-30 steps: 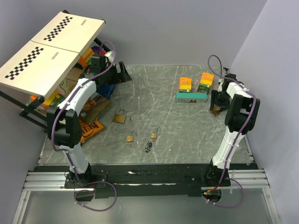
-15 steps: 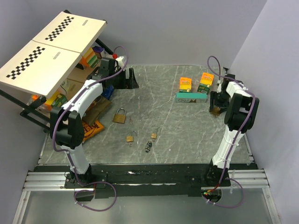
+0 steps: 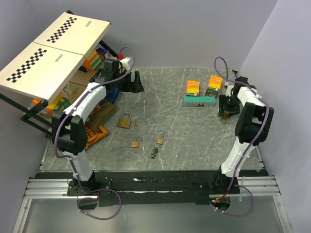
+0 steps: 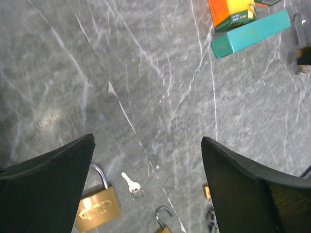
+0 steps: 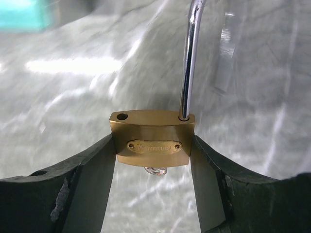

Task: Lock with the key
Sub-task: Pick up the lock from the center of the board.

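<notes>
The key (image 3: 154, 153), a tiny dark-grey bunch, lies on the marble table (image 3: 170, 121) near its front; the left wrist view shows it (image 4: 212, 222) half hidden by a finger. My right gripper (image 3: 224, 109) (image 5: 153, 145) is shut on a brass padlock (image 5: 146, 127) by its sides. That lock's steel shackle (image 5: 187, 63) is swung open, and a bit of silver metal (image 5: 156, 170) pokes out under its body. My left gripper (image 3: 134, 82) (image 4: 148, 160) hovers open at the back left. Below it are a large brass padlock (image 4: 97, 208) (image 3: 124, 121) and a single silver key (image 4: 131, 183).
Two small brass padlocks (image 3: 136, 143) (image 3: 160, 141) lie just behind the key bunch. Orange cartons (image 3: 193, 87) (image 3: 214, 85) and a teal box (image 3: 198, 101) stand at the back right. Checkered boards (image 3: 48, 53) slope over clutter on the left, beside an orange packet (image 3: 95, 133).
My left arm has swung its open gripper rightward, out from the clutter and over the table's back left. The right arm has shifted slightly and still holds the padlock.
</notes>
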`<action>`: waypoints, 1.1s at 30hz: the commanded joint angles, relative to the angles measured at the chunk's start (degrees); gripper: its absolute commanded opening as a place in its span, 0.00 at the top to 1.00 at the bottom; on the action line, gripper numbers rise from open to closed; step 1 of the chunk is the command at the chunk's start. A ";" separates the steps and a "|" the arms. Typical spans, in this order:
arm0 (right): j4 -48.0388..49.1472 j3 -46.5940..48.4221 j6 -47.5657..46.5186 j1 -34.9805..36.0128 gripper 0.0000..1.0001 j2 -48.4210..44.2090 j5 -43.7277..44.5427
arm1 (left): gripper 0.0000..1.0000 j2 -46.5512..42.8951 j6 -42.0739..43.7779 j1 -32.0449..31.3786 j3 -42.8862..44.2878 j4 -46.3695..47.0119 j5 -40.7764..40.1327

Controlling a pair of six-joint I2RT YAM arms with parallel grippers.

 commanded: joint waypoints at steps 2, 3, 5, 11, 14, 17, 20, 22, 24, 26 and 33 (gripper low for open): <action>1.04 -1.66 -7.77 0.19 1.00 -13.92 -5.56 | 0.04 -5.91 4.01 -0.10 -1.58 8.69 0.77; 0.43 -2.01 -9.17 0.19 1.00 -15.06 -7.13 | 0.04 -6.88 4.01 -0.10 -2.81 10.97 0.16; -0.71 -2.37 -11.80 0.19 1.00 -18.05 -10.21 | 0.04 -7.50 3.31 -0.10 -2.99 12.22 -1.78; -12.92 0.96 -23.83 1.50 1.00 -24.30 -26.73 | 0.04 -5.48 11.99 2.09 2.10 5.37 21.00; -17.67 2.03 -29.03 3.26 1.00 -26.67 -32.54 | 0.04 -8.63 18.91 2.54 -1.31 7.55 32.88; -21.10 1.67 -33.68 6.68 1.00 -29.48 -37.79 | 0.04 -13.28 27.17 2.45 -10.17 12.65 40.03; -23.38 1.06 -36.77 11.78 1.00 -32.30 -40.89 | 0.04 -16.54 38.66 0.88 -13.79 11.18 43.04; -23.57 0.10 -37.66 17.31 1.00 -34.67 -41.16 | 0.02 -17.43 44.59 -0.62 -14.33 8.28 43.13; -23.66 -0.35 -38.19 20.91 1.00 -36.42 -41.86 | 0.02 -18.49 50.40 -2.82 -15.38 5.89 43.66; -23.57 -0.44 -37.93 25.66 1.00 -37.22 -42.48 | 0.07 -19.89 52.25 -4.83 -16.96 7.11 43.31; -22.08 0.01 -34.59 34.81 1.00 -37.84 -42.05 | 0.17 -26.31 50.59 -10.91 -25.40 20.13 38.04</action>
